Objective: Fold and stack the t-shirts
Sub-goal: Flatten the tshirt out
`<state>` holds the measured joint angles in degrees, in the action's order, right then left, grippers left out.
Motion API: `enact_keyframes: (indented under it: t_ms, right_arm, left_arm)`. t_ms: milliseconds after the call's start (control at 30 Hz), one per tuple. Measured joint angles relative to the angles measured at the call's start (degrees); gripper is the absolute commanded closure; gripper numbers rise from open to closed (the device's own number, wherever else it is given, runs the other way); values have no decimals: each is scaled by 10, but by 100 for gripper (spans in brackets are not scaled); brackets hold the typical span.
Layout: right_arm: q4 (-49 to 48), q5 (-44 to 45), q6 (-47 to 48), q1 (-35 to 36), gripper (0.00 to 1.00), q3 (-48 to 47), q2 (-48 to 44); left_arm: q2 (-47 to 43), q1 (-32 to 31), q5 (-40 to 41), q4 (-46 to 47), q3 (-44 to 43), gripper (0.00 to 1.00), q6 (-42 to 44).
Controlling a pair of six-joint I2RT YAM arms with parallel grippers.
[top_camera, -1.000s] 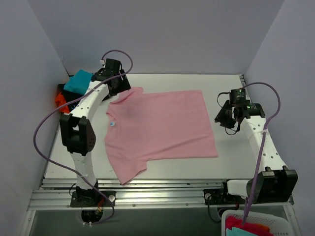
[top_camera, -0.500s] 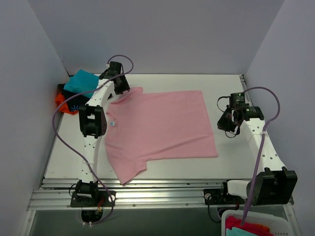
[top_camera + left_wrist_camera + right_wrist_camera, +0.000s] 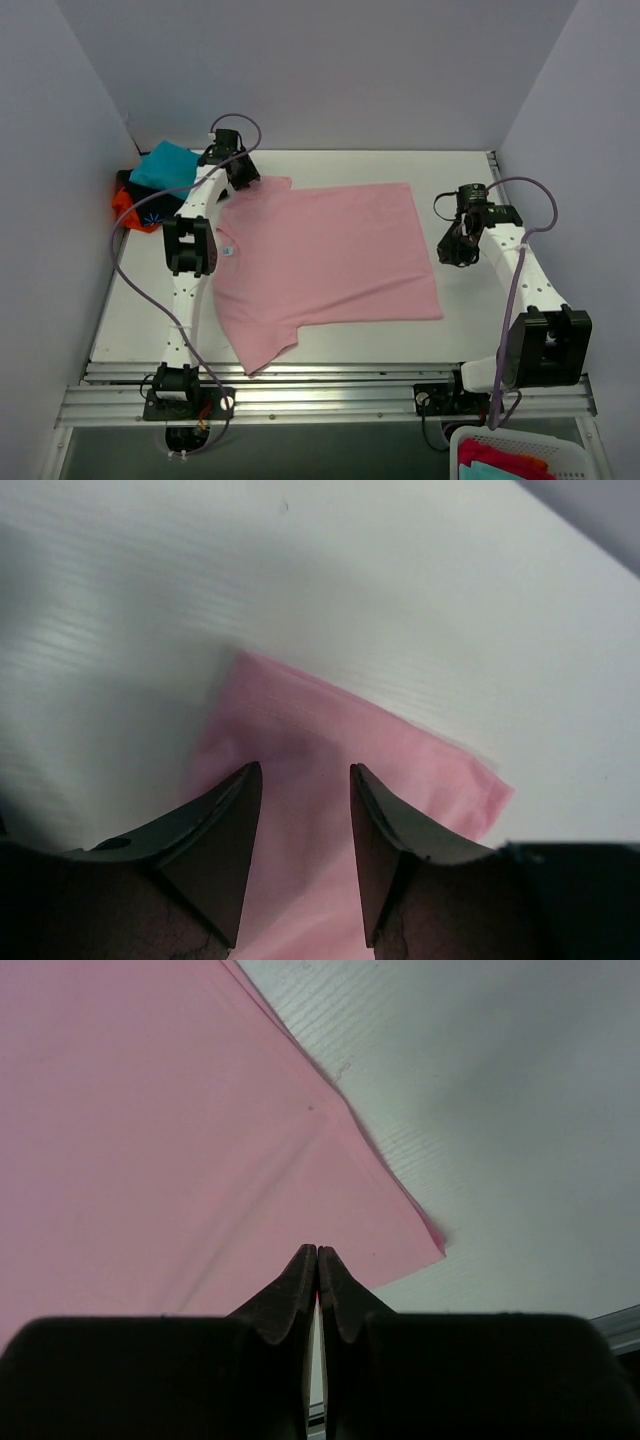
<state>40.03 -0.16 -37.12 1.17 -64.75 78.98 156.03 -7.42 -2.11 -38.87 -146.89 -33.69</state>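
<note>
Pink cloth fills the middle of the white counter (image 3: pixel 460 320) in the top view: the pink t-shirt (image 3: pixel 325 255) lies flat and spread out, collar toward the left arm (image 3: pixel 190 245), hem toward the right arm (image 3: pixel 520 265). The left jaws sit over the far sleeve, and the right jaws sit just beside the hem's right edge. In the far left corner lies a heap of 3 other tees: teal t-shirt (image 3: pixel 165 165), black t-shirt (image 3: pixel 150 208) and orange-red t-shirt (image 3: pixel 122 205). A white basket (image 3: pixel 560 458) with red and teal cloth stands at the near right.

Left wrist: the left jaws are parted to a moderate gap with nothing gripped. Their 2 fingers (image 3: pixel 215 840) frame the sleeve (image 3: pixel 320 750), whose corner lies flat on the counter (image 3: pixel 450 610).

Right wrist: the right jaws are pressed together tip to tip, fingers (image 3: pixel 290 1295) over the pink t-shirt (image 3: pixel 130 1130) near its corner. They pinch no cloth.
</note>
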Motion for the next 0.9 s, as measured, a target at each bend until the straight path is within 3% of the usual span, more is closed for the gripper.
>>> enact_keyframes:
  t_ms: [200,300,533,700,900]
  right_arm:
    - [-5,8,-11,2,100,-27,42]
    - [-13,14,-19,10,100,-34,63]
    - [-35,24,-30,53,100,-40,98]
    - [-43,29,-36,71,100,-40,102]
    - [-61,40,-35,74,100,-43,101]
  left_arm:
    - [46,33,-33,51,-55,48,-28]
    - [67,53,-55,87,-74,42,-47]
    - [97,83,-122,214,-83,4,-96]
    - [115,91,-159,290,-83,6,-138]
    - [114,91,-168,306,-82,6,-151]
